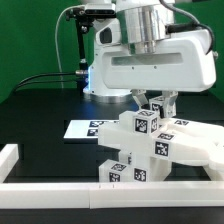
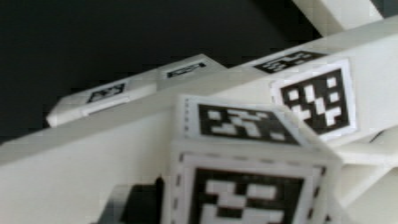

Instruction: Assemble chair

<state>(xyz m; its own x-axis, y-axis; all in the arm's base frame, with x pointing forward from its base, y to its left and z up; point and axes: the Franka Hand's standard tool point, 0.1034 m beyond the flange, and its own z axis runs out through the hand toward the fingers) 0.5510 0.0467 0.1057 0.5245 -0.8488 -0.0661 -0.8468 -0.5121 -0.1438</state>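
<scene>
The chair (image 1: 152,148) is a stepped stack of white blocky pieces with black-and-white tags, at the middle right of the exterior view. My gripper (image 1: 153,100) stands straight above it, with its fingers down on the top tagged block (image 1: 146,122). In the wrist view a white tagged block (image 2: 249,185) fills the space between my gripper's (image 2: 249,208) fingers, and one dark finger (image 2: 153,196) presses against its side. Another tagged chair panel (image 2: 317,98) lies just behind it. The gripper looks shut on this block, whose lower part is hidden.
The marker board (image 1: 84,128) lies flat on the black table on the exterior view's left of the chair. A low white border rail (image 1: 14,160) runs along the left and front. The robot base (image 1: 100,70) stands behind.
</scene>
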